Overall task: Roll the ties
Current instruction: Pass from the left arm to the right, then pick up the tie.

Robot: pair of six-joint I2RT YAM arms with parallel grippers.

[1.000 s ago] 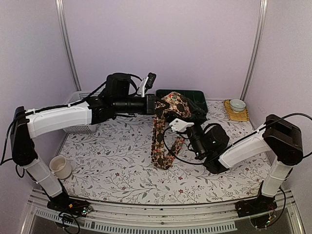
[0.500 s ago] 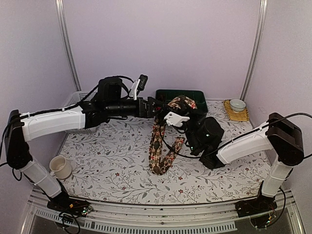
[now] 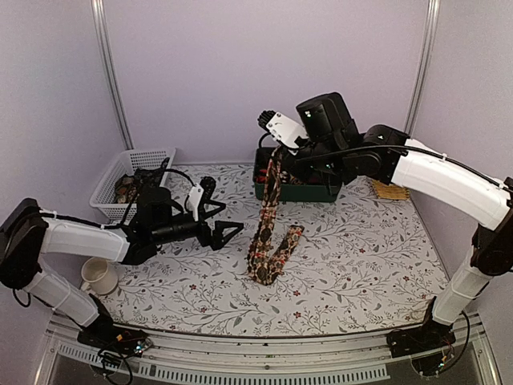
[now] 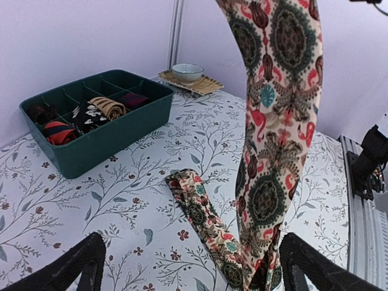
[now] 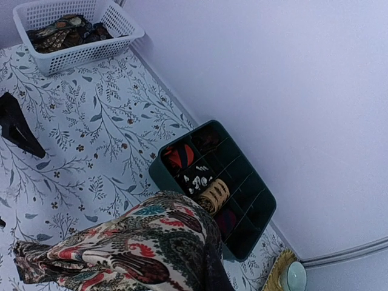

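Hanging from the right gripper [image 3: 280,154], whose fingers are pinched together on its upper end, the floral tie [image 3: 267,216] drops almost straight to the table [image 3: 160,281]. There its lower part folds back and lies flat on the patterned cloth. Holding it that high looks meant to shake out twists and let the length fall straight before any rolling starts. The left gripper [image 3: 226,227] is well above the table, to the left of the tie's hanging length, jaws spread wide and holding nothing (its wrist view shows the fabric hanging ahead, framed by the two fingers). That pose seems ready to catch the lower end. Behind, the green tray [image 3: 309,192] keeps rolled ties [image 4: 109,107] in its compartments, and the white basket [image 3: 108,184] at the left holds more fabric.
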